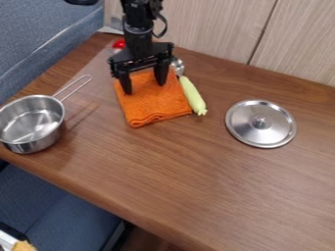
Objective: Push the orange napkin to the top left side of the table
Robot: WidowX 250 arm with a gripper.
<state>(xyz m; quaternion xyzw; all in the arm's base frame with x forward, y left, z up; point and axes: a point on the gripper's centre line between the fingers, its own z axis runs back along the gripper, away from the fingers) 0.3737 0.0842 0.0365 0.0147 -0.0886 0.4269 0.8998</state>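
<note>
The orange napkin lies folded on the wooden table, in the upper left part of the tabletop, its folded edge toward the viewer. Over its back part hangs my black gripper, pointing down, its two fingers spread wide apart with orange cloth showing between them. The fingertips are at or just above the cloth; whether they touch it I cannot tell. The napkin's far edge is partly hidden behind the gripper.
A yellow-green corn-like toy lies along the napkin's right edge, with a shiny metal object behind it. Something red sits behind the gripper's left side. A steel saucepan stands at the left edge, a steel lid lies right.
</note>
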